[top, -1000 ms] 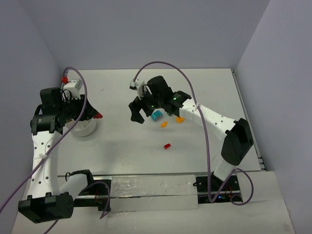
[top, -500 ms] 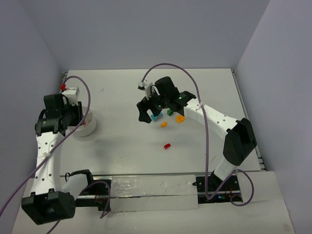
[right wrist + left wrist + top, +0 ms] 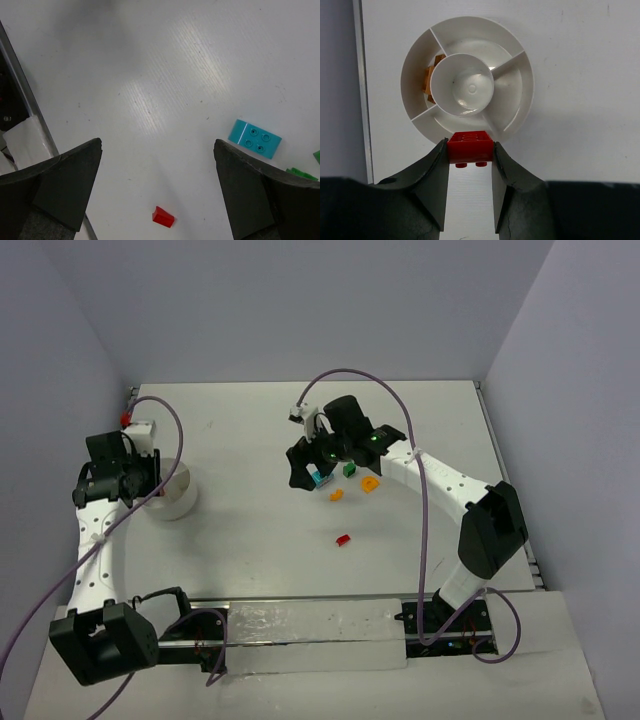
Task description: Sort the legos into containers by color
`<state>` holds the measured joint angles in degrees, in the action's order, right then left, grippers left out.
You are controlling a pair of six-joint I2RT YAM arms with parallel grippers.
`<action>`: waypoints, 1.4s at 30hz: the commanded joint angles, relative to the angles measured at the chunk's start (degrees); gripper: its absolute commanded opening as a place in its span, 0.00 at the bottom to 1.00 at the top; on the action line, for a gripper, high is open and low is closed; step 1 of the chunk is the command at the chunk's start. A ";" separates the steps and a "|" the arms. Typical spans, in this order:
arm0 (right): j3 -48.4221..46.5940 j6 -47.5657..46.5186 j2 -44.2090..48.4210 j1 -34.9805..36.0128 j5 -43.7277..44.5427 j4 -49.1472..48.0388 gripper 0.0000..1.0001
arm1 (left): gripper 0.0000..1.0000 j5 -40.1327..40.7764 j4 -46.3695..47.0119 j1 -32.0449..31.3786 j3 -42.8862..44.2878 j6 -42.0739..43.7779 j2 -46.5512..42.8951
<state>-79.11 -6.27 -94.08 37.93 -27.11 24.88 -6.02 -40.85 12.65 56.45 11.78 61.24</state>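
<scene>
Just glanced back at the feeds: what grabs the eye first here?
The red brick pinched in the left claw, hanging right at the rim of the divided white bowl, which already holds an orange piece in one outer compartment. Next, the right claw spread open, with a cyan brick and a small red piece lying loose below it.

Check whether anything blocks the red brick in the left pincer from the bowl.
Nothing visible does. The left pincer holds the red brick over the bowl rim; an orange brick lies in another compartment.
</scene>
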 commanded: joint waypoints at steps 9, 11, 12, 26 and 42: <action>-0.45 -0.95 2.66 -0.59 -0.58 0.00 1.00 | 0.03 -2.61 6.81 3.48 -2.62 0.83 3.45; -0.60 -1.11 2.59 -0.75 -0.58 0.16 1.00 | 0.14 -3.46 7.27 3.78 -3.09 0.52 4.32; -0.68 -1.19 2.51 -0.75 -0.58 0.32 1.00 | 0.17 -3.63 7.52 3.86 -3.26 0.44 4.33; 3.75 -4.88 5.33 -2.01 1.70 3.32 1.00 | 0.72 -5.23 6.02 4.40 -1.05 0.17 5.21; 17.77 -9.91 9.44 -2.37 1.23 13.98 0.80 | 0.75 -9.66 1.30 3.98 8.68 0.08 2.82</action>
<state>-63.26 -15.19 -86.67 34.39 -25.94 36.20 -13.00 -38.28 16.62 63.12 12.19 64.60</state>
